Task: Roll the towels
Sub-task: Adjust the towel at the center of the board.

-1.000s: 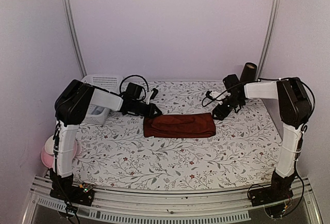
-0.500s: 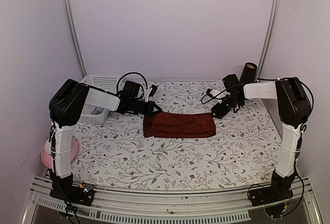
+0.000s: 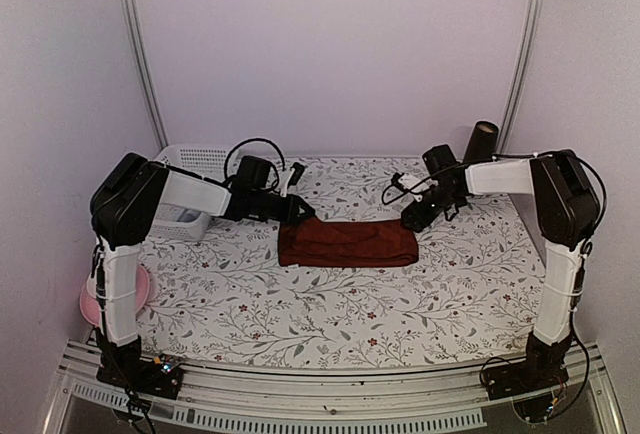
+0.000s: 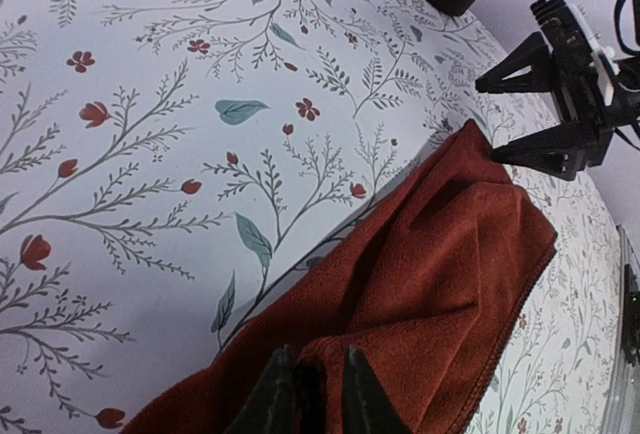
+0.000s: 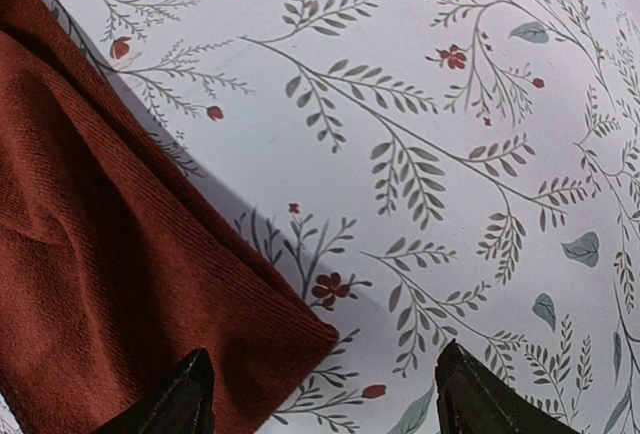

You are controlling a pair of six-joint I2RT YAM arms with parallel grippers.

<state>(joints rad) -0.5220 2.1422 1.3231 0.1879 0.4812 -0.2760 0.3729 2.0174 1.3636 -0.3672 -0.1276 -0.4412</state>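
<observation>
Plainly, little of the rolling was done: the maroon towel (image 3: 347, 244) lay flat as a long folded strip across the middle of the flowered table (image 3: 300, 314), with no coil started at either end. The left gripper (image 4: 313, 394) sat at the strip's far left corner, its jaws nearly together with a ridge of cloth between them, apparently pinching it. The right gripper (image 5: 322, 399) hovered at the far right corner, jaws wide apart, one tip over the cloth and the other over bare table, holding nothing. The checked towel was not visible in any view; whether it lay in the white basket (image 3: 200, 159) at the back left I could not tell. By my judgement, both rolls were yet to be made
</observation>
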